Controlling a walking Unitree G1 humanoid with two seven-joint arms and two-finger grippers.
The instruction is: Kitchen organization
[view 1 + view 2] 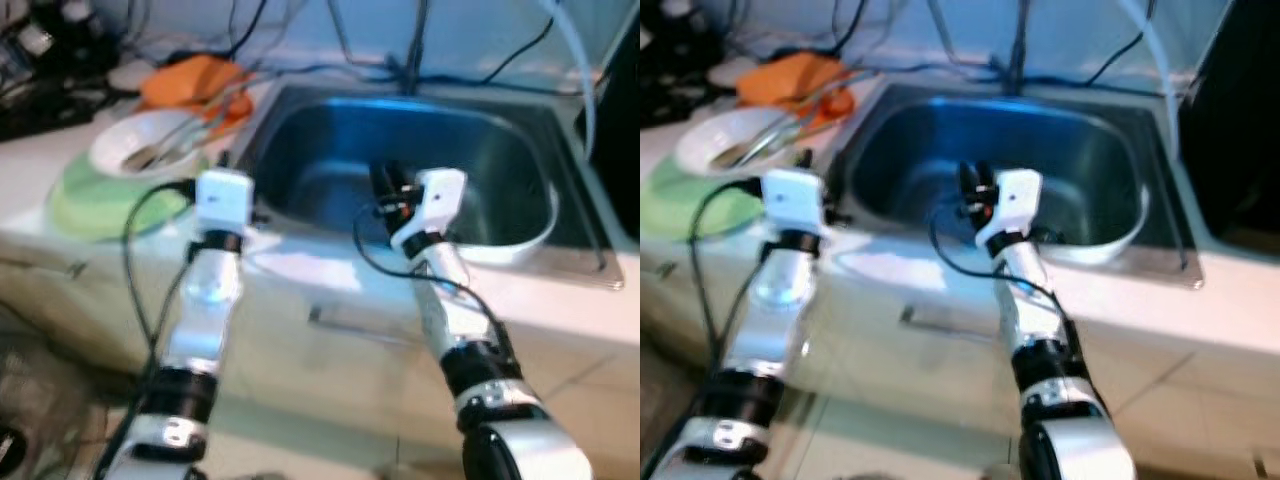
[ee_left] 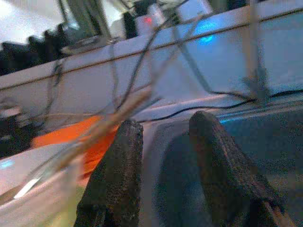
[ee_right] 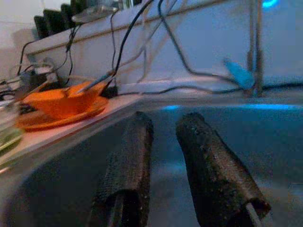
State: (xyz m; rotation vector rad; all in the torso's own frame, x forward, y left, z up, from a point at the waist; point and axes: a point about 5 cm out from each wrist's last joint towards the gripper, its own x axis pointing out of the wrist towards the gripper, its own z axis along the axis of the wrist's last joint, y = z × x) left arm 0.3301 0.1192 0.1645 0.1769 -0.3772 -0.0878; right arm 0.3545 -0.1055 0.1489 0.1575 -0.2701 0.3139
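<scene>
Over the steel sink [image 1: 500,150] both arms are raised; right gripper [image 1: 383,185] hangs above the basin's near-left part, its two black fingers [image 3: 132,161] a narrow gap apart and holding nothing; left gripper [image 2: 163,165] sits at the sink's left rim, just beside the counter [image 1: 40,215], fingers parted somewhat wider, also empty.

Task items, judged from the scene: a white bowl [image 1: 120,140] with what look like chopsticks or utensils [image 1: 185,135] resting in it stands on a green plate [image 1: 85,205] on the counter left of the sink; an orange dish [image 1: 190,80] lies behind them, toward the wall. Cables [image 1: 300,70] run along the back ledge; frames are blurred, so finer detail cannot be told.

Step in hand (judgement): approach and positioning, no item yet grasped; organisation looks barely started, dishes lying on the counter.

Next move calls for (judgement): choosing a target; left gripper is nearest the stacked bowl and would need to swing left over the rim; loose utensils could slide or tip out if the bowl is lifted unevenly; the plate beneath may drag along.
</scene>
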